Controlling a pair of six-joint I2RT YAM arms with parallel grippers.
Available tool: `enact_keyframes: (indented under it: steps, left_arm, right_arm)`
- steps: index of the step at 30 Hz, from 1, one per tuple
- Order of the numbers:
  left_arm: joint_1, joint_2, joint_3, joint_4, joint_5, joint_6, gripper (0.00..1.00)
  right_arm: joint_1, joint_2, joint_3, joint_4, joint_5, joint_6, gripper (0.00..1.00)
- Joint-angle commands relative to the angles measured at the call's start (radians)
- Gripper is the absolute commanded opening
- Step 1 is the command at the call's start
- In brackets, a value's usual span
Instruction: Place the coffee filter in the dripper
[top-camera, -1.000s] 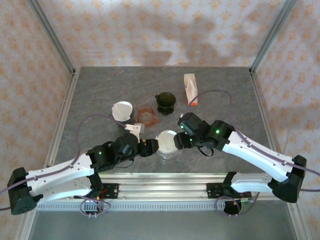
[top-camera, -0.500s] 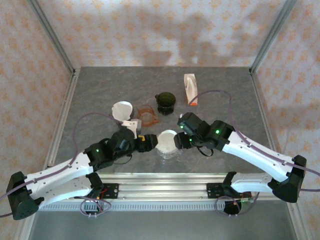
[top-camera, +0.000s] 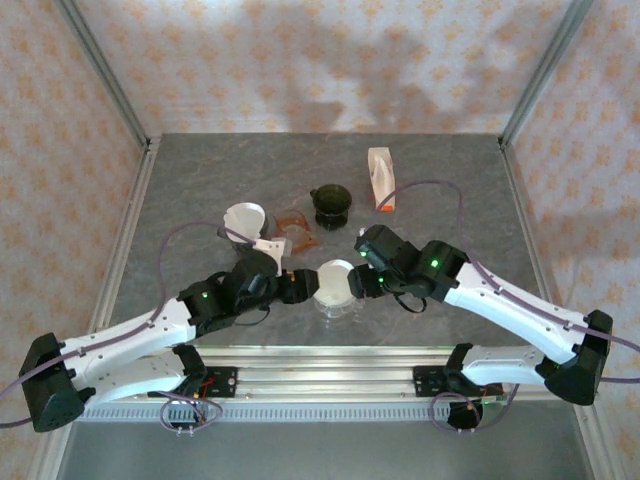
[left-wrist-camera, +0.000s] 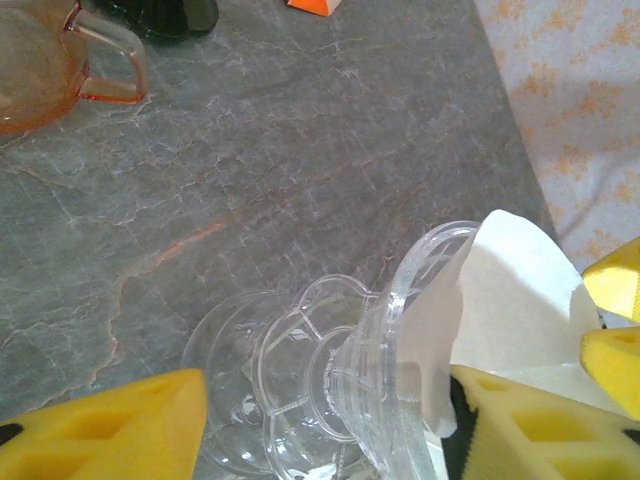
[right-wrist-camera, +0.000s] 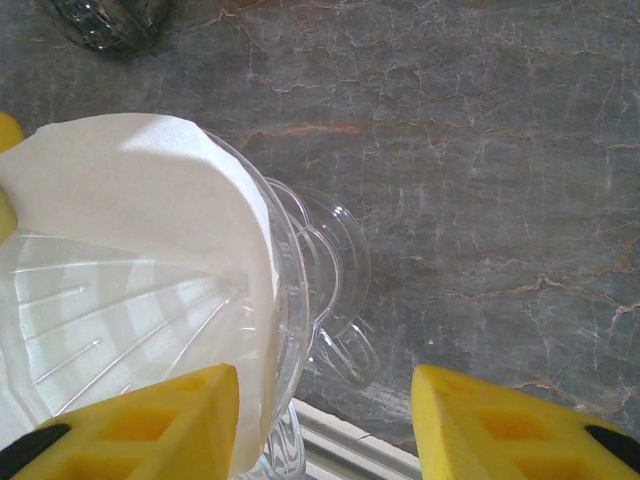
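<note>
- Grey stone bench: the dripper could be shoved along it by a sideways push.
- Clear dripper, front middle: it could be tipped if pressed off-centre.
- White filter, lodged against one inner wall, edge above the rim: could be dragged out.
- Left pincer, spread across the dripper: a grip cannot be told.
- Right pincer is parted, with nothing gripped.

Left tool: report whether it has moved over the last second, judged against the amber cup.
Yes, slightly. The left tool has shifted up the table toward the amber cup, and its tips sit beside the clear dripper.
</note>
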Motion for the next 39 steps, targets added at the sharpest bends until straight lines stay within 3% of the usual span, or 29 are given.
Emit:
enact_keyframes:
  steps: [1,4,9,11,22,27,32,39]
  left_arm:
    - [0.007,0.01,0.006,0.018,0.007,0.004,0.57]
    - [0.009,0.01,-0.003,0.021,0.013,-0.002,0.53]
    - [0.012,-0.016,-0.011,0.028,0.025,-0.008,0.79]
    - [0.012,-0.029,-0.006,0.03,0.041,0.0,0.82]
    - [0.011,-0.042,-0.016,-0.046,0.009,0.003,0.83]
    - [0.011,-0.029,-0.013,-0.073,-0.01,-0.001,0.71]
    - [0.01,-0.021,-0.016,-0.064,-0.009,-0.004,0.68]
    - [0.01,-0.02,-0.016,-0.067,-0.009,-0.003,0.68]
  right_arm:
    - [0.008,0.0,-0.012,0.006,0.006,0.013,0.49]
    - [0.008,-0.001,-0.017,0.007,0.004,0.015,0.49]
    - [0.009,-0.002,-0.016,0.011,0.005,0.016,0.49]
    - [0.009,-0.002,-0.016,0.011,0.006,0.018,0.49]
    - [0.008,-0.002,-0.031,0.027,0.005,0.024,0.49]
    - [0.008,-0.002,-0.031,0.024,0.011,0.027,0.49]
    - [0.008,-0.008,-0.032,0.023,0.018,0.033,0.5]
    - [0.008,-0.049,-0.02,0.023,0.041,0.028,0.59]
